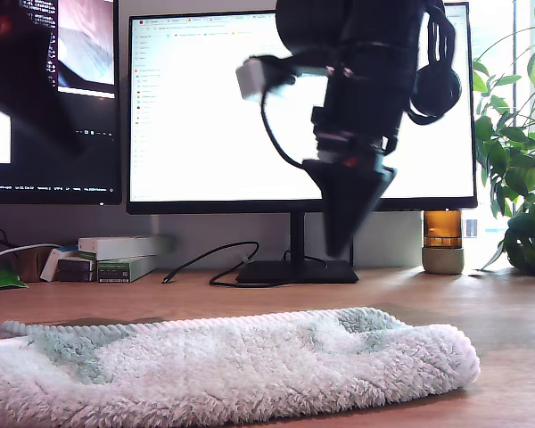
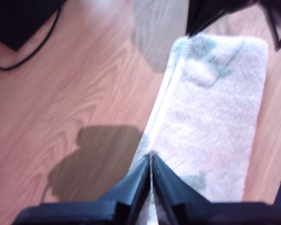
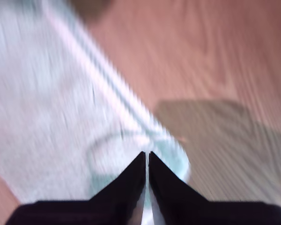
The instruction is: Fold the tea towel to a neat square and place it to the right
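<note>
the fluffy off-white plush tea towel with its pale pink ribbed edge and faint mint-green patches (image 1: 223, 370) lay flat on the wooden counter (image 1: 508, 312) in the foreground of the exterior view, already doubled over into a long band. its long axis ran from the exterior view's left to the exterior view's right, the ribbed edge along the far side toward the monitors, and its rounded end pointed to the exterior view's right. one black arm hung blurred above the towel in front of the large white monitor (image 1: 205, 107); the wrist views did not settle which arm that was. my first tool (image 2: 151, 157) had its tips pressed together with nothing between them, poised above the towel's ribbed edge near one end of the band. my second tool (image 3: 146, 154) was likewise pressed together and empty, over a corner of the towel where a mint patch showed, though that view was smeared. i judged the step in hand to be between folds: the band was still too long for a square. the next move would call for spreading a tool, pinching both layers at one short end, and carrying that end across to the other without dragging the lower layer askew.
</note>
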